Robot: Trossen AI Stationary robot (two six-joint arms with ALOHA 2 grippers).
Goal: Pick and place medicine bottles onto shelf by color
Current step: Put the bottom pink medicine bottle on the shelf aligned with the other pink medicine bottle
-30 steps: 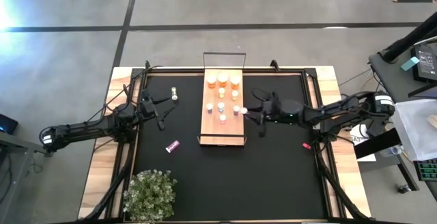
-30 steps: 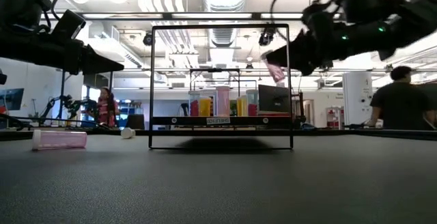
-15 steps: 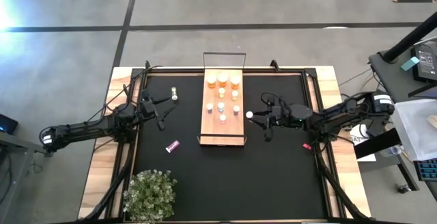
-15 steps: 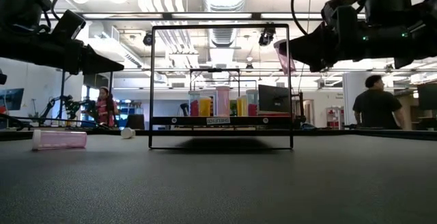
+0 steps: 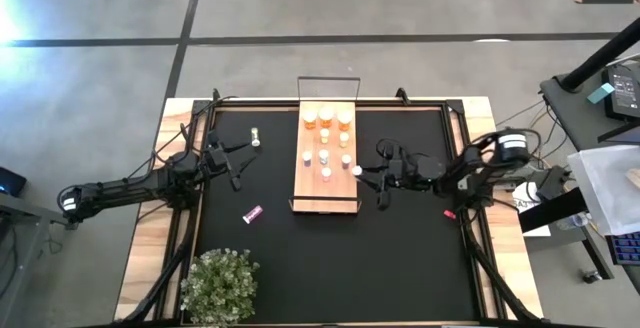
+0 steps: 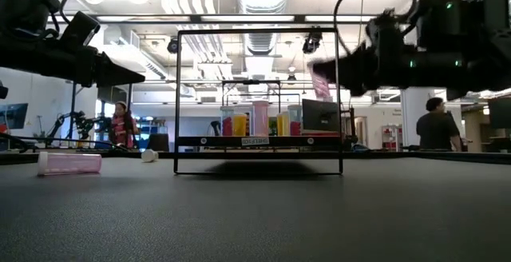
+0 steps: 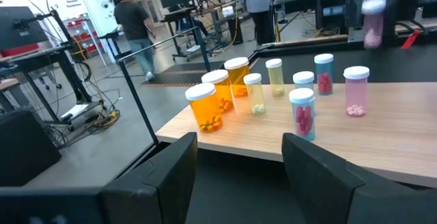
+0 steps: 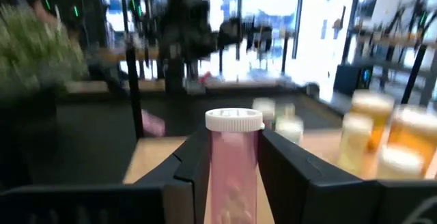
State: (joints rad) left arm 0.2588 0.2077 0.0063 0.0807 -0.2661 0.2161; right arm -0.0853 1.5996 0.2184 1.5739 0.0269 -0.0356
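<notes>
Pink and capped in white, one loose bottle [image 5: 252, 212] on its side on the black mat [image 5: 400, 258], just off the shelf's [image 5: 310, 196] near left corner, not yet collected. Level with the shelf's middle, on its right side: right gripper [image 5: 362, 172] clamped tight on a slim held bottle [image 5: 357, 170], also pink, roughly upright between the fingers [image 8: 198, 162], cap uppermost, in the air just outside the shelf's right edge. Had swung clear of that edge half a second back; now drawn in close again, yet short of the board, where a second ago the load hung right at the rim. Reads as a fresh aim rather than a release: placing still to come, most likely beside the single standing pink bottle [image 5: 325, 173], nearest the shelf's near end. Farther along the board, three amber bottles [image 5: 326, 118] in a row at the far end. Left of the shelf, well apart: left gripper [image 5: 242, 163] above the mat, unmoved, fingers spread wide around nothing. Farther off, left of the shelf's far end: pale bottle [image 5: 256, 138] waiting on the mat. Beyond the table, a person [image 6: 437, 122] standing in the room.
</notes>
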